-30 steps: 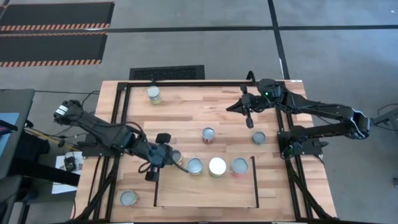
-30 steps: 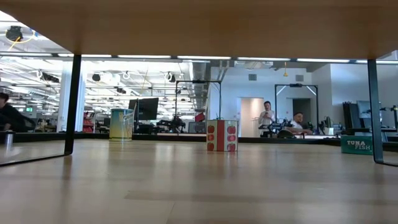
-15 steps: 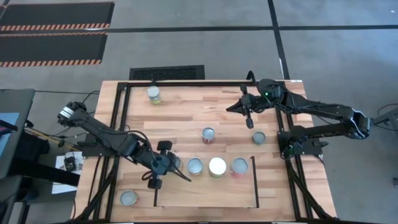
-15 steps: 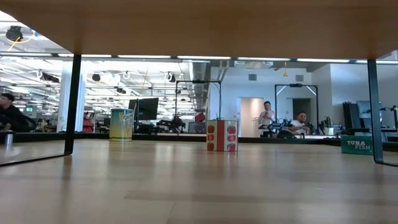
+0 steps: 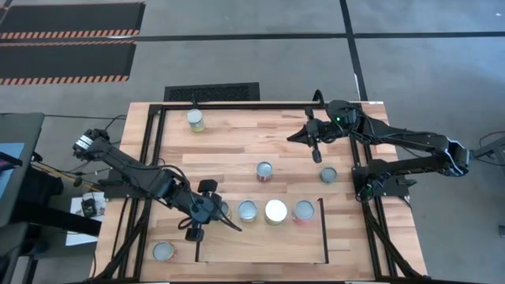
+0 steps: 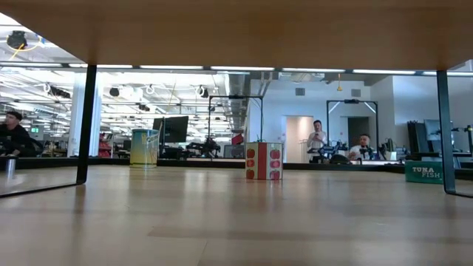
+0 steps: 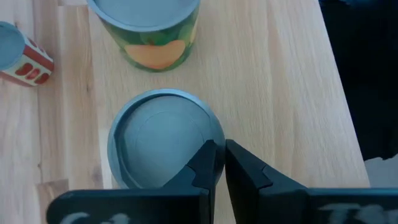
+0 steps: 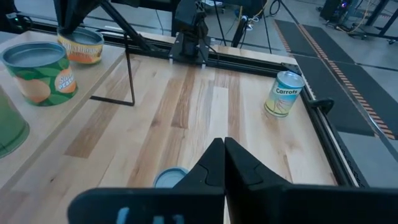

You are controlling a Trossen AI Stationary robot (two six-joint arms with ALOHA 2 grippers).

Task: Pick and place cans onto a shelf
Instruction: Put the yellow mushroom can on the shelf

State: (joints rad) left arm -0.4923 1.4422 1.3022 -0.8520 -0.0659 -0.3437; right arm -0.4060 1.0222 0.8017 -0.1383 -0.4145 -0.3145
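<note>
In the high view the light-wood shelf (image 5: 260,243) lies at the table's near middle. Three cans (image 5: 276,211) stand in a row on its far edge. A fourth, grey-topped can (image 5: 225,207) stands at the row's left end, mostly hidden under my left gripper (image 5: 213,211), which is shut. The left wrist view shows this can (image 7: 158,140) from above. My right gripper (image 5: 317,154) is shut and empty, above the table's far right part. More cans stand at the far left (image 5: 195,120), the middle (image 5: 264,170), the right (image 5: 328,174) and the near left corner (image 5: 163,251). My left gripper's shut fingertips (image 7: 208,155) point down at the rim (image 7: 214,134) of the grey-topped can, on the edge of its top. The can stands upright on its base. I cannot tell whether the fingertips touch it.
A black tubular frame (image 5: 154,158) runs round the table. In the left wrist view a yellow-green can (image 7: 146,31) stands just beyond the grey-topped one. The right wrist view shows a can (image 8: 171,177) under my right gripper and a Carrots can (image 8: 283,93). People show in the room behind (image 6: 318,137).
My left gripper has gone toward the table's near edge, and the grey-topped can has moved the same way under it, and stays shut.
</note>
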